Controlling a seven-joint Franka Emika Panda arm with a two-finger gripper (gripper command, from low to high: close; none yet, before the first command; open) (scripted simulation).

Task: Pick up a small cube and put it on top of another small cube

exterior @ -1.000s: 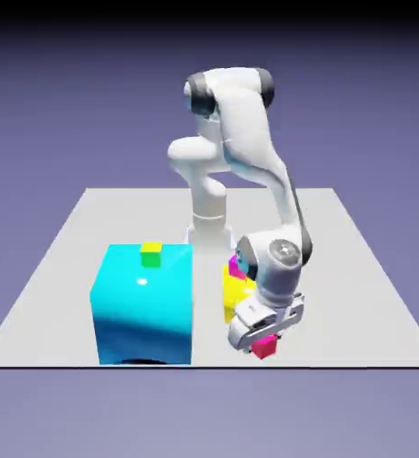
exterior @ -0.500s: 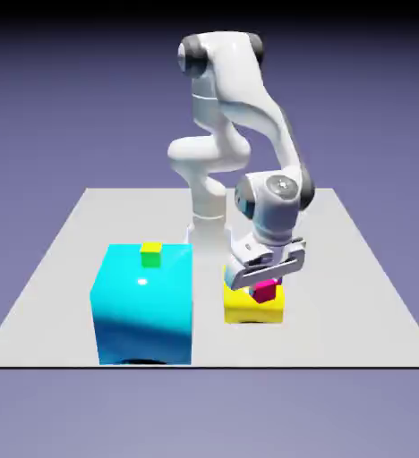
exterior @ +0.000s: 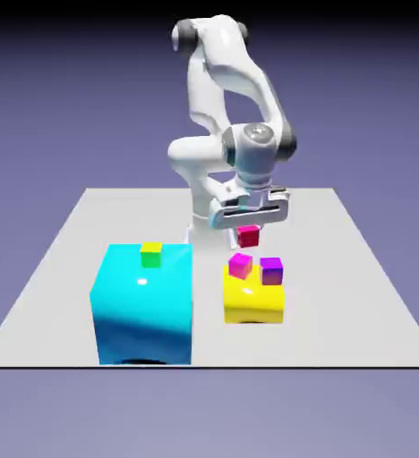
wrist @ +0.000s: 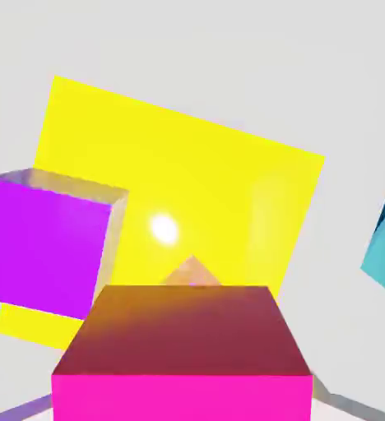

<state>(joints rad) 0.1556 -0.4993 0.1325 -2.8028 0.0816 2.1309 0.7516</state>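
You will find no readable text, label, brand, number or sign anywhere: the cubes, the blocks, the arm and the table all show plain, unmarked surfaces in both views

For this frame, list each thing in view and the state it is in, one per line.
gripper: shut on the crimson cube, raised above the yellow block.
crimson cube: held in the air, touching nothing below.
magenta cube: resting on the yellow block.
violet cube: resting on the yellow block.
yellow block: on the table.
cyan block: on the table.
green cube: resting on the cyan block.
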